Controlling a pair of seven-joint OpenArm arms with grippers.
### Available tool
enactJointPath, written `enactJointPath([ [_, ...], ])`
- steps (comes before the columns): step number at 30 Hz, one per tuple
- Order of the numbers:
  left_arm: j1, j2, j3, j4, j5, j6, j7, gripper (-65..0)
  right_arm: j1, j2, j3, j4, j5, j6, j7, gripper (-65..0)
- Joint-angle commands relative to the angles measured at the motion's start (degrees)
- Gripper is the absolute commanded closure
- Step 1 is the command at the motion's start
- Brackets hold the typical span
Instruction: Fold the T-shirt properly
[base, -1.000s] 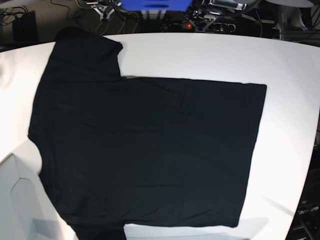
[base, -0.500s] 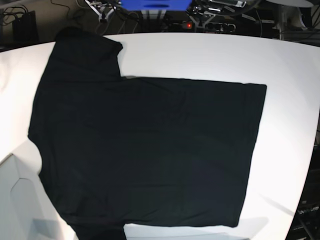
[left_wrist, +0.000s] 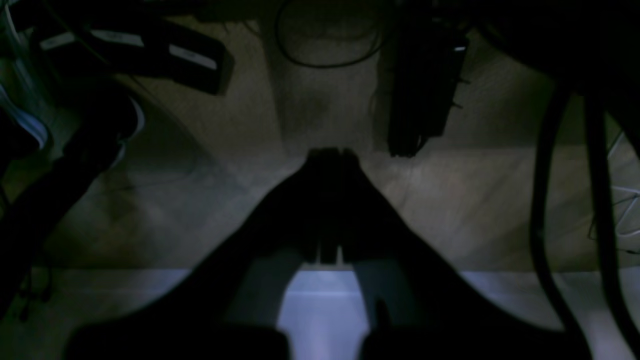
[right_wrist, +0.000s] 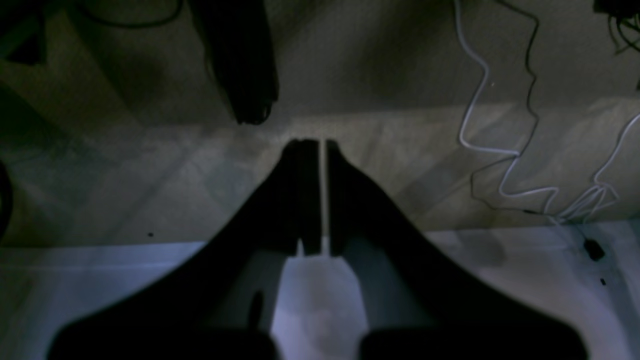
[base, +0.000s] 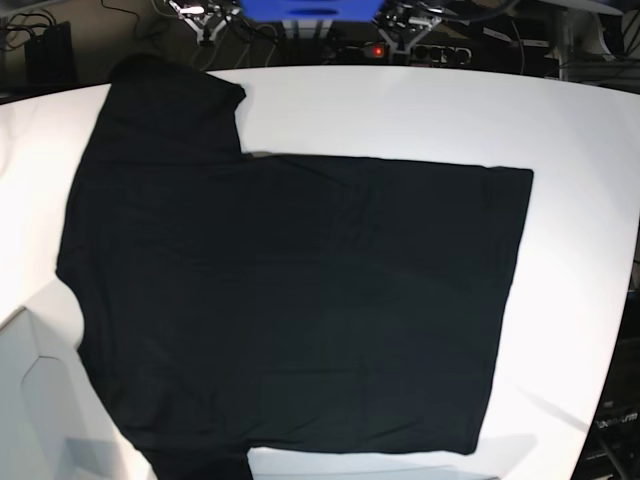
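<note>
The T-shirt (base: 290, 300) is seen spread flat and unfolded on the white table (base: 400, 110) in the base view, covering most of the surface. One sleeve (base: 170, 105) is laid out toward the far left corner, the other sleeve (base: 200, 465) is cut off by the bottom edge of the view, and the hem (base: 505, 310) is placed on the right, parallel to the table's right side. No tag or collar label can be made out. Neither arm is seen over the table. In the left wrist view the left gripper (left_wrist: 330, 155) is shown clenched, fingertips pressed together, nothing held, hanging over a dim beige floor (left_wrist: 475, 200) with black cables (left_wrist: 570, 200) and a dark block-shaped device (left_wrist: 425, 95) nearby. In the right wrist view the right gripper (right_wrist: 320, 146) is shown closed too, only a thin sliver of light left between the fingers, nothing gripped; white cables (right_wrist: 500, 150) are seen lying on the floor to one side. The shirt is not visible in either wrist view. At the far table edge in the base view, a blue object (base: 310, 10) and cluttered hardware are partly visible.
</note>
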Motion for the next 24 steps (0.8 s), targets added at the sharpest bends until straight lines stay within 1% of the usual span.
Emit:
enactJointPath([
  [1, 1.1, -0.1, 0.1, 0.9, 0.1, 0.3, 0.0, 0.0, -0.2, 0.1, -0.1, 0.1, 0.2, 0.9, -0.2, 0.0],
  [5, 3.1, -0.1, 0.2, 3.6, 0.1, 0.3, 0.0, 0.0, -2.1, 0.1, -0.1, 1.8, 0.2, 0.9, 0.1, 0.0],
  [9, 5.8, -2.0, 0.0, 7.5, 0.0, 0.3, -0.1, 0.0, -6.7, -0.1, -0.1, 8.6, 0.2, 0.9, -0.1, 0.0],
  [11, 8.2, -2.4, 0.0, 10.9, 0.0, 0.3, -0.1, 0.0, -9.5, -0.1, -0.1, 12.6, 0.2, 0.9, -0.2, 0.0],
  [14, 12.2, -4.5, -0.1, 16.8, 0.0, 0.3, -0.1, 0.0, -13.6, -0.1, -0.1, 18.0, 0.2, 0.9, -0.2, 0.0],
  [17, 18.5, -6.4, -0.1, 25.2, 0.0, 0.3, -0.1, 0.0, -19.0, -0.1, -0.1, 25.2, 0.2, 0.9, -0.2, 0.0],
  [24, 37.2, -11.6, -0.2, 53.3, -0.1, 0.3, -0.2, 0.0, -36.9, 0.2, 0.2, 51.6, 0.3, 0.9, -0.3, 0.0],
])
